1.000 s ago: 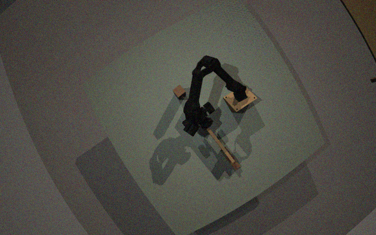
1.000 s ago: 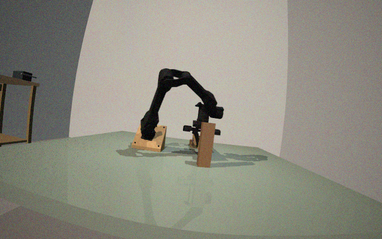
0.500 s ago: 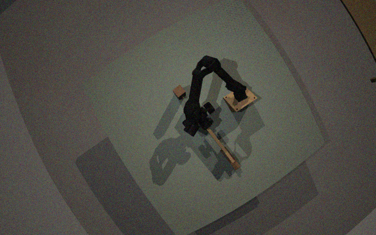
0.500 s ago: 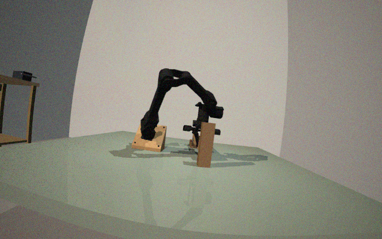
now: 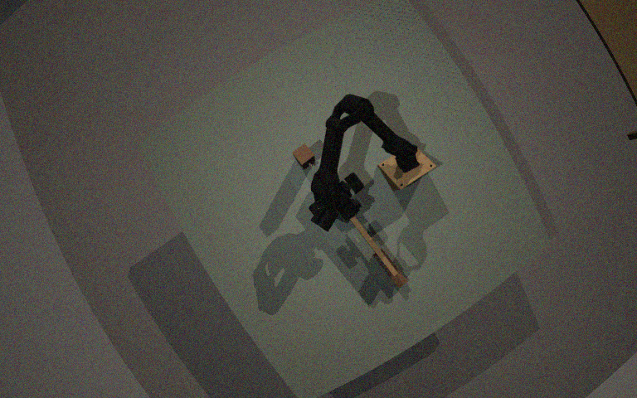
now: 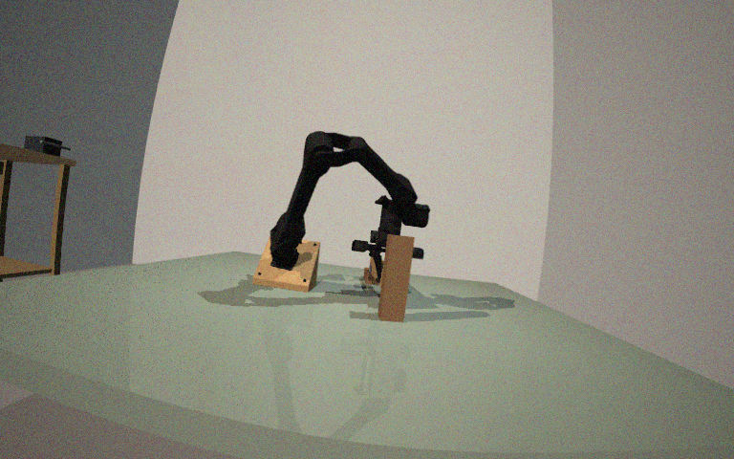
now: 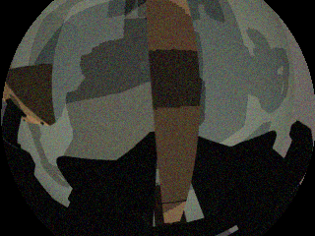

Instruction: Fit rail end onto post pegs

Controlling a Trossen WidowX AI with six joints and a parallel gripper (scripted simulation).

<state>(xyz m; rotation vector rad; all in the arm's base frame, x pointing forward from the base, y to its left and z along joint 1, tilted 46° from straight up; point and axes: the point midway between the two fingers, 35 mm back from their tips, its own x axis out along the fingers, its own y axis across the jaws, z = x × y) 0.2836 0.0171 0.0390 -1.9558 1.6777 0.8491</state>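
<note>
The rail (image 5: 373, 246) (image 6: 373, 265) (image 7: 169, 29) runs from the low footboard block (image 5: 400, 280) (image 6: 368, 276) toward the post. Its far end meets the block. My gripper (image 5: 345, 208) (image 7: 165, 135) is shut on the rail, one finger on each side. The upright post (image 5: 303, 153) (image 6: 396, 278) stands beyond the near end; small dark pegs (image 5: 308, 163) show at its foot-facing side. In the top view no rail shows between the post and the arm, which hides the near end. A thin dark line crosses low in the wrist view. Peg fit and exact tilt cannot be told.
The arm's slanted wooden base (image 5: 387, 171) (image 6: 311, 271) (image 7: 30, 88) stands to one side of the rail, at left in the wrist view. The arm arches above the table. A wooden side stand (image 6: 32, 154) with a black device (image 6: 43, 144) is farther off.
</note>
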